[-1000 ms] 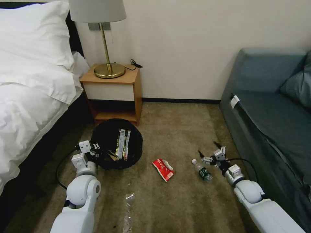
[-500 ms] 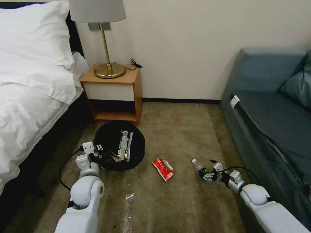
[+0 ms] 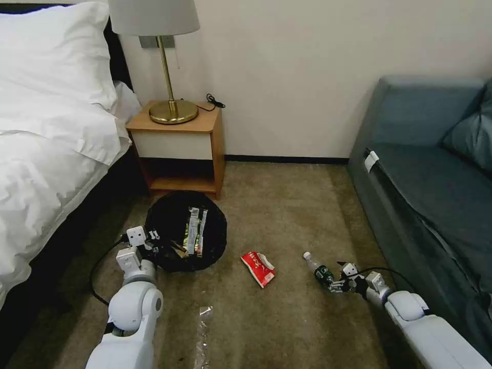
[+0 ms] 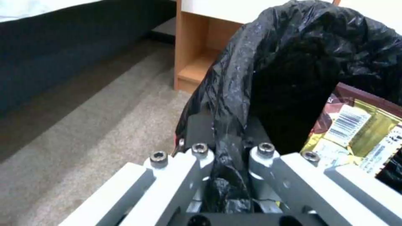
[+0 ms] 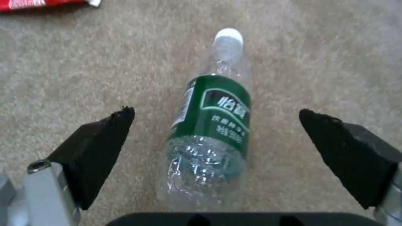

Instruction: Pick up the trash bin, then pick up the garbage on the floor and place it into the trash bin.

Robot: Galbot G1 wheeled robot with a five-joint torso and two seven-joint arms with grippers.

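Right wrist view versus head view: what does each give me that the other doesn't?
Right wrist alone: the right gripper's open fingers flank the bottle, not touching.

Head alone: the left gripper at the trash bin's rim, a yellow-silver wrapper inside, the nightstand.

Both: bottle lying on carpet, the red packet.

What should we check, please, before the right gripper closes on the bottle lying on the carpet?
1. Right gripper open, jaws on either side of the bottle: ok.
2. Bottle lying flat on the carpet, not touching either pad: ok.
3. Jaws low enough to catch the bottle's body: cannot tell.
4. Left gripper shut on the trash bin at its bag-covered rim: ok.
5. Bin mouth open to receive, with the yellow-silver wrapper already inside: ok.
6. Red snack packet lies on the floor between bin and bottle, apart from the jaws: ok.
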